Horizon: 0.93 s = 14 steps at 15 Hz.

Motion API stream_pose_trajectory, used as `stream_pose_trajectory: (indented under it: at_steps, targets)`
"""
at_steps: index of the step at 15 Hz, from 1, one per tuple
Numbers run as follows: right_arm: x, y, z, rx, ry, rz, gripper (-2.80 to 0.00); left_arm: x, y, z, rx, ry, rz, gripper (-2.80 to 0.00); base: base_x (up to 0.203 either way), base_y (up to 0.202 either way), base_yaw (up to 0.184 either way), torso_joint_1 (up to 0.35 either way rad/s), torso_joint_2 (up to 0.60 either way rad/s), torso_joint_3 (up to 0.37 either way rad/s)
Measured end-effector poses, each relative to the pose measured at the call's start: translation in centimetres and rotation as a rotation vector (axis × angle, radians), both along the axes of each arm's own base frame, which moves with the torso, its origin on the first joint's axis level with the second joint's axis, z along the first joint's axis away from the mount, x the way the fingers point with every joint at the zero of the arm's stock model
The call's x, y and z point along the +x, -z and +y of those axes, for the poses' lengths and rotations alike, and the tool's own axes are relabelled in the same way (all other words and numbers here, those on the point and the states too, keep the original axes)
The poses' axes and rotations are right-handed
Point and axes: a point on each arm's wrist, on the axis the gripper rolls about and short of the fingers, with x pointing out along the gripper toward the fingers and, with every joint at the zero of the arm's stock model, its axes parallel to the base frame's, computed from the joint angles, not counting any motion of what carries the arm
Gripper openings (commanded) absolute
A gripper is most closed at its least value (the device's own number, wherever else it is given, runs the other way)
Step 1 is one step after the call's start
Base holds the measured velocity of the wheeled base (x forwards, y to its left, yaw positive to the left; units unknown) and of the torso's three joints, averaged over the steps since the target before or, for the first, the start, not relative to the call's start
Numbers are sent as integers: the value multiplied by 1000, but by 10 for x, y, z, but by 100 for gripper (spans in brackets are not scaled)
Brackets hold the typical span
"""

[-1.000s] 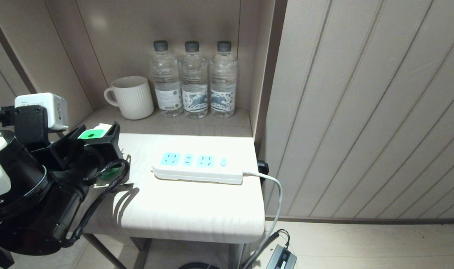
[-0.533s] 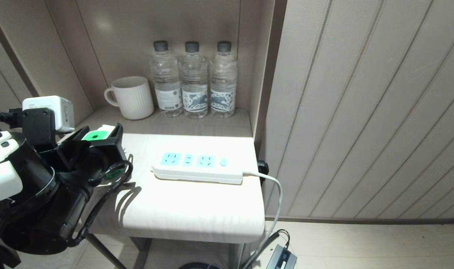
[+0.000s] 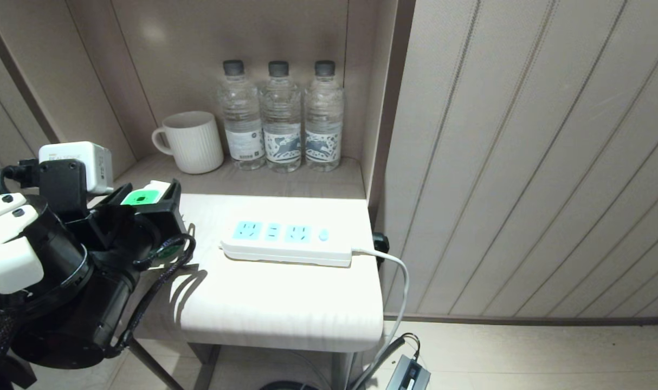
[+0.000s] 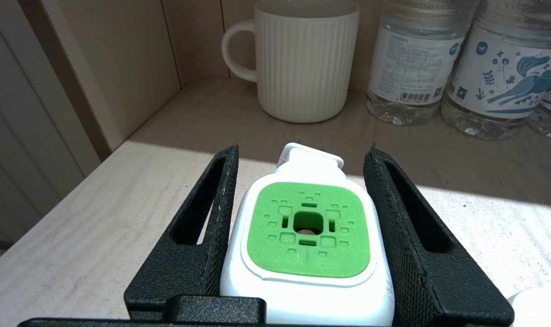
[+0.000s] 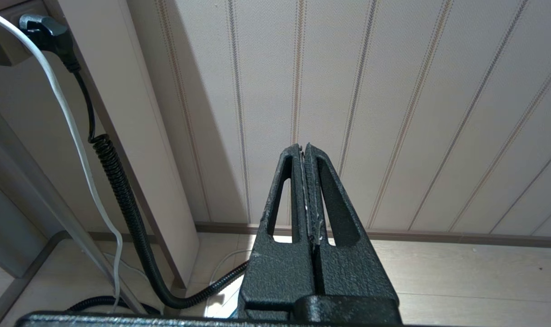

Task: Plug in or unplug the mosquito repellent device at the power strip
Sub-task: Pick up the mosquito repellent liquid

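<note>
The mosquito repellent device (image 3: 144, 196) (image 4: 305, 231), white with a bright green squarish cap face, is held above the table's left edge. My left gripper (image 3: 147, 208) (image 4: 302, 149) is shut on it, a black finger pressing each side. Its green bottle (image 3: 166, 250) peeks out below the fingers. The power strip (image 3: 285, 244), white with light-blue sockets and nothing plugged in, lies flat mid-table to the device's right; a corner of the power strip (image 4: 538, 309) shows in the left wrist view. My right gripper (image 5: 304, 146) is shut and empty, parked low beside the wall, out of the head view.
A white ribbed mug (image 3: 191, 142) and three clear water bottles (image 3: 279, 116) stand in the alcove behind the pale table (image 3: 280, 314). The strip's white cord (image 3: 399, 281) drops off the table's right edge. A panelled wall (image 3: 524, 162) closes the right side.
My left arm has edged a little to the right with the device still gripped. The power strip, mug and bottles have not moved.
</note>
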Motion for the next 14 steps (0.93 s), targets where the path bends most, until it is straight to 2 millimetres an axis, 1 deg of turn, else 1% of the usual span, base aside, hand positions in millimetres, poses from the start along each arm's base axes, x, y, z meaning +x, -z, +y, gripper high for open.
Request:
stream_pose_trajectory:
  at_steps: [14]
  targets:
    - [0,0,0,0,0,0,-280,-3,5,0,0,5,-3,-280,0,0,0,0,0,0]
